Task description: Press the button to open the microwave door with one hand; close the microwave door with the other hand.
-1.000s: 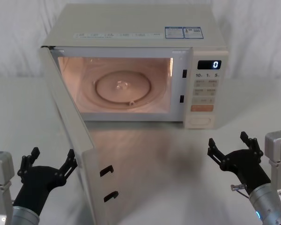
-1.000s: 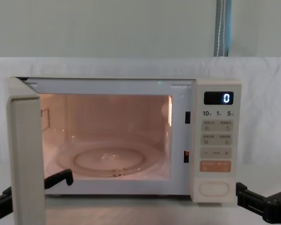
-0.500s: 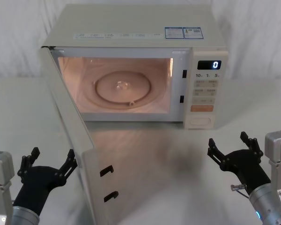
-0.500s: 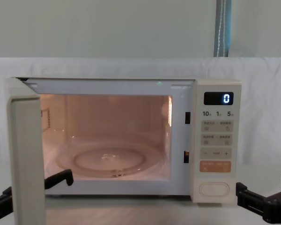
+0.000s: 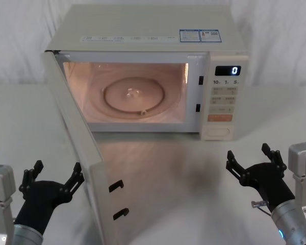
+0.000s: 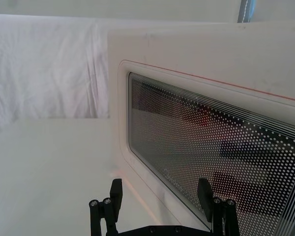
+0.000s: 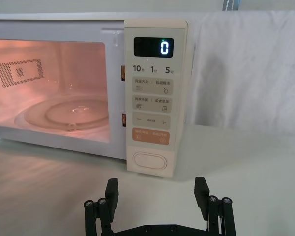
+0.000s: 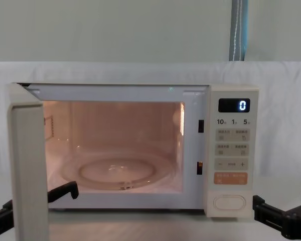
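- One microwave [image 5: 143, 30] stands on the white table [image 5: 194, 173], its interior lit and a single round glass turntable [image 5: 134, 95] inside.
- One microwave door [image 5: 74, 148] hangs swung wide on its left hinge, its free edge out toward the robot; two black latch hooks [image 5: 118, 199] show on that edge.
- The display [image 7: 153, 47] reads "0"; below it the panel reads "10", "1", "5", with a "−" and "+" row further down. Smaller key labels are too fine to read.
- One orange rectangular button [image 7: 151, 136] sits just above the button [image 7: 149, 161], the wide oval key at the panel's bottom.
- Two end effectors are low and near the robot. The left end effector [image 5: 52, 178] has its fingers spread, just beside the door's outer window side.
- The right end effector [image 5: 255, 162] has its fingers spread too, well apart from the button, facing the panel.
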